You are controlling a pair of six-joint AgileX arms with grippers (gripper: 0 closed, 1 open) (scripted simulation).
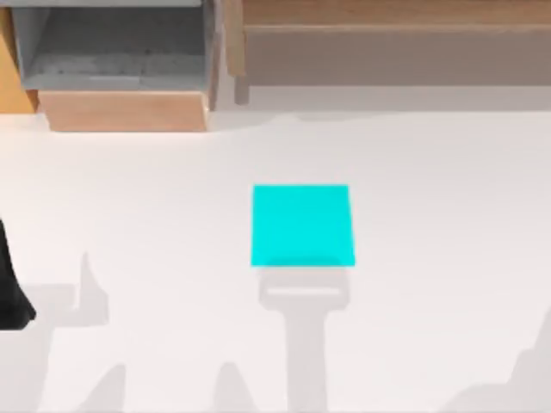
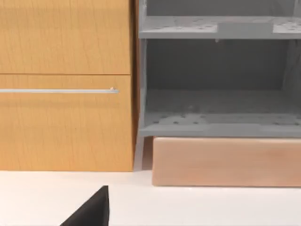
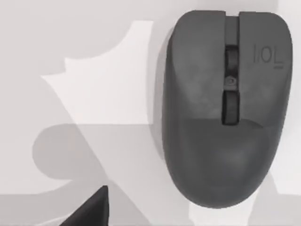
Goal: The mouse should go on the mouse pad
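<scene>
The mouse pad (image 1: 301, 225) is a flat cyan square lying bare in the middle of the white table. The mouse (image 3: 225, 106) is a dark grey oval with a scroll wheel slot. It lies on the white table surface close under my right wrist camera. A black part of my right gripper (image 3: 90, 211) shows beside the mouse and stands apart from it. My left arm (image 1: 10, 292) is parked at the table's left edge. A black part of the left gripper (image 2: 89, 212) hangs over bare table.
At the back left stand an orange wooden cabinet (image 2: 66, 84) with a bar handle, a grey open shelf unit (image 1: 116, 47) and a light wooden block (image 1: 125, 110). A wooden bench (image 1: 387, 39) runs along the back right.
</scene>
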